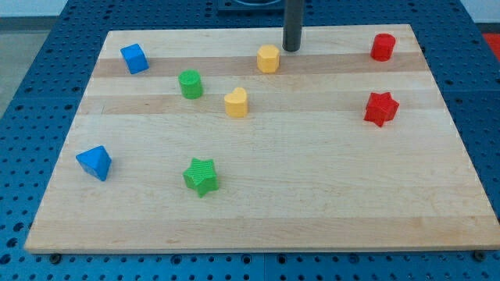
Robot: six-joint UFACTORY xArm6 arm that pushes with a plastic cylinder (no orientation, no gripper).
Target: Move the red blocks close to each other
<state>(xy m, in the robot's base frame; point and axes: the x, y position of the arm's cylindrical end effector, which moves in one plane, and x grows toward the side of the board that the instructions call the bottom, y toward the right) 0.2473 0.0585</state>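
The bare rod tip (292, 49), grasping nothing, sits top centre beside the yellow hexagonal plastic block (268, 58); sweeping right toward the red cylinder (382, 47) and red star (380, 108) off-centre risks scattering them.

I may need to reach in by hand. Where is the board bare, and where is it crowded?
Bare: the wooden board's lower right, below the red star and right of the green star. Crowded: upper left and middle, where my tip stands just right of the yellow hexagonal block.

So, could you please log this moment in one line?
tip: top, beside yellow block | red star, red cylinder: apart, untouched
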